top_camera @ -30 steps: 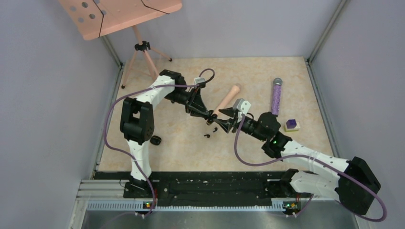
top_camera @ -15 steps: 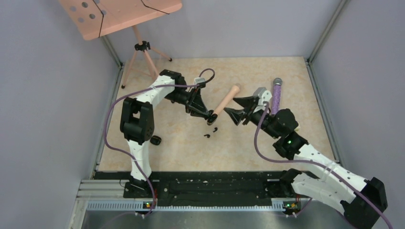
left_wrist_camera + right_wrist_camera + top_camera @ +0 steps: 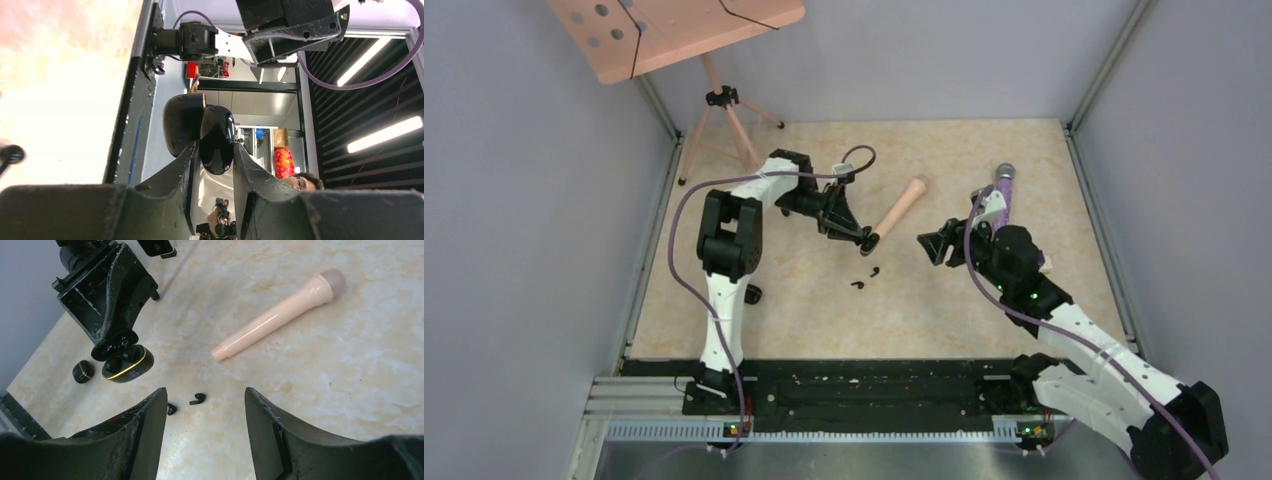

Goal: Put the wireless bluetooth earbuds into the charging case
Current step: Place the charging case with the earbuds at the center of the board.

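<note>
The glossy black charging case (image 3: 125, 363) hangs well above the table with its lid open, and my left gripper (image 3: 864, 236) is shut on it. In the left wrist view the case (image 3: 216, 139) sits pinched between the two fingers (image 3: 175, 175). Two tiny black earbuds (image 3: 198, 399) (image 3: 171, 409) lie loose on the table below the case, and the top view shows them (image 3: 871, 272) (image 3: 857, 285) side by side. My right gripper (image 3: 932, 243) is open and empty, a little to the right of the case and the earbuds.
A peach stick-shaped object (image 3: 902, 205) lies behind the case. A purple wand (image 3: 1002, 190) lies at the back right. A black rounded lump (image 3: 751, 294) sits by the left arm. A pink tripod stand (image 3: 724, 100) stands at the back left.
My right gripper has drawn back to the right, away from the case, and its jaws have spread wider. The left gripper still holds the case in the same place.
</note>
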